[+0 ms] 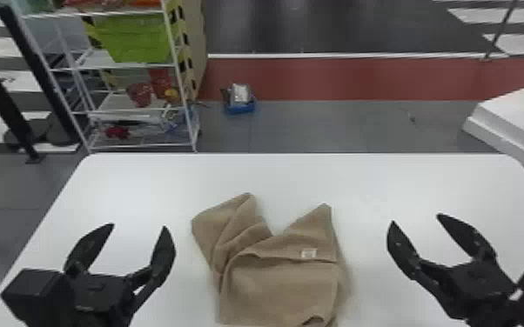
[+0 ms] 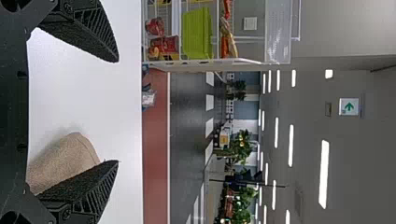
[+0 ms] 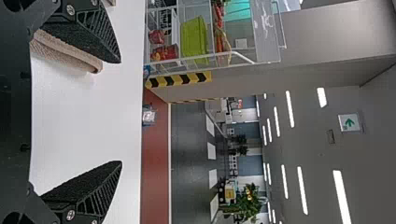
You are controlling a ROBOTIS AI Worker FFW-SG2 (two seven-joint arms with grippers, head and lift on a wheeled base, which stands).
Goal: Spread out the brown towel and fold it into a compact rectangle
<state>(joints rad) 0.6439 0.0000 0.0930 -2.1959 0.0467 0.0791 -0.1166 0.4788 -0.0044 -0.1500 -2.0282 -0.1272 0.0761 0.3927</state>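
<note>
Left gripper (image 1: 138, 226) and right gripper (image 1: 417, 218) stand wide apart-fingered and empty, either side of the brown towel (image 1: 283, 287); it lies rumpled on the white table (image 1: 404, 178), its far edge notched; pinching several layers at once could drag the folds along, bunching it rather than spreading it.

Plain brown towel (image 1: 283, 282), white tag (image 1: 309, 253), white table (image 1: 143, 182); left tool (image 1: 138, 226) and right tool (image 1: 416, 218) black. Beyond the table's far edge: lime-green bin (image 1: 137, 41), brick-red floor strip (image 1: 339, 78), yellow-and-black striped pillar edge (image 1: 182, 48).
</note>
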